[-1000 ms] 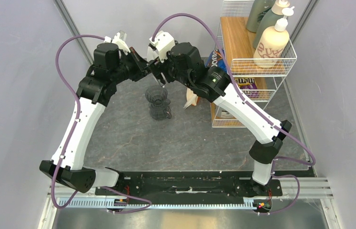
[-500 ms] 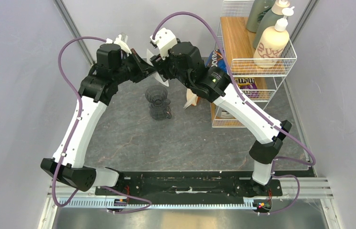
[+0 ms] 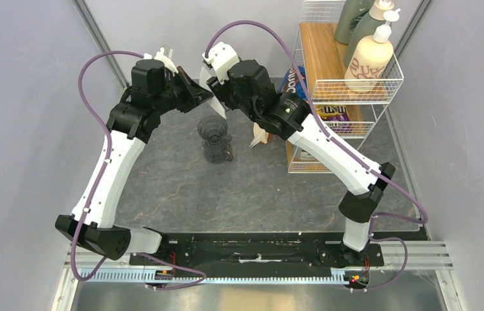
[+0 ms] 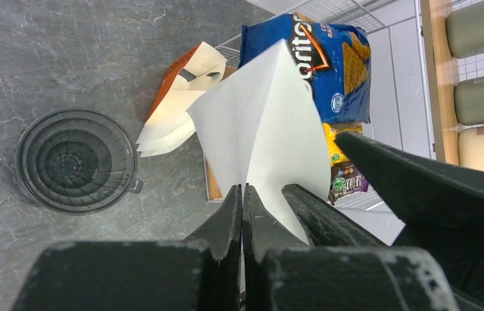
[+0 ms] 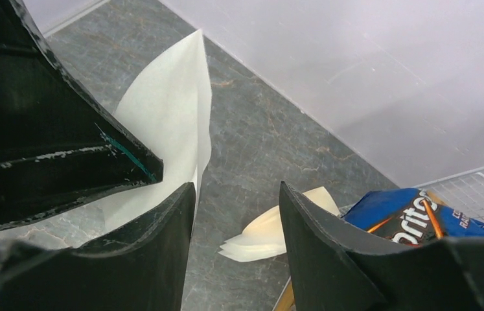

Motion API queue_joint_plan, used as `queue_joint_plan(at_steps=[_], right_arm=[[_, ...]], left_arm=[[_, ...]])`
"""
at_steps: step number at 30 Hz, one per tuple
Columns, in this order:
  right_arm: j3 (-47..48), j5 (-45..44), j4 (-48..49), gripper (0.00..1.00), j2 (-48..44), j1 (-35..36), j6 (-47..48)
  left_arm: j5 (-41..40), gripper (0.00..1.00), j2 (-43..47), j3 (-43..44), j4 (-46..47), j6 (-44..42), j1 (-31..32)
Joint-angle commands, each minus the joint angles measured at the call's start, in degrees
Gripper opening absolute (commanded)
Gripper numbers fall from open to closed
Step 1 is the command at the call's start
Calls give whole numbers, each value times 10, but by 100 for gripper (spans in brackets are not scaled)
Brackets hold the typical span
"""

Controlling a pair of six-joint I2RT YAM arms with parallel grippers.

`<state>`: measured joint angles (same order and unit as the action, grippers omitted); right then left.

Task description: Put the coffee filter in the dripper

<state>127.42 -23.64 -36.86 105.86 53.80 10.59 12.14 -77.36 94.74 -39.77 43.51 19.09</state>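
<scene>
White paper, thin and smooth, folded into a pointed wedge: the coffee filter [image 4: 265, 123] is held in the air at the upper centre of the top view. Its lower edge is pinched by the left end effector [image 4: 242, 193], whose flat black fingers are clenched tight on the sheet. The right end effector [image 5: 236, 194] faces it with its two curved black fingers apart and grey stone showing in the gap. One of those fingers lies just beside the filter's edge; I cannot tell whether it touches.

The dripper [image 4: 77, 162] is dark, smoky and see-through, with a round rim, fine ribs running to its centre and a small side handle. It stands upright with its mouth upward, just below the two end effectors in the top view, and it is apart from the filter.

The table [image 3: 226, 194] is grey, veined like marble. To the right of the dripper a beige, white and orange packet [image 4: 190, 71] lies fanned open, its flat sheets showing at one end. It is beside a glossy blue chip bag [image 4: 320, 58] that sits in the white wire rack [image 3: 391, 81] at the right edge. In the upper basket, a cream pump bottle [image 3: 370, 61] stands on the wooden shelf [image 3: 317, 48].

Grey stone shows all round the dripper, widest toward the bottom of the top view.
</scene>
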Motion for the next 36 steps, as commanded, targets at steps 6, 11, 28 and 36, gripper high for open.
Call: queue_joint_plan(at_steps=[6, 11, 28, 36], right_arm=[[-14, -15, 15, 56, 5, 3, -1], [-19, -3, 23, 40, 0, 2, -11], [-59, 94, 43, 0, -36, -13, -10], [-68, 120, 33, 0, -48, -13, 22]], left_arm=[[5, 2, -5, 16, 9, 46, 0], [5, 2, 3, 3, 17, 39, 0], [-41, 53, 20, -10, 15, -33, -1], [-56, 54, -4, 29, -20, -94, -1]])
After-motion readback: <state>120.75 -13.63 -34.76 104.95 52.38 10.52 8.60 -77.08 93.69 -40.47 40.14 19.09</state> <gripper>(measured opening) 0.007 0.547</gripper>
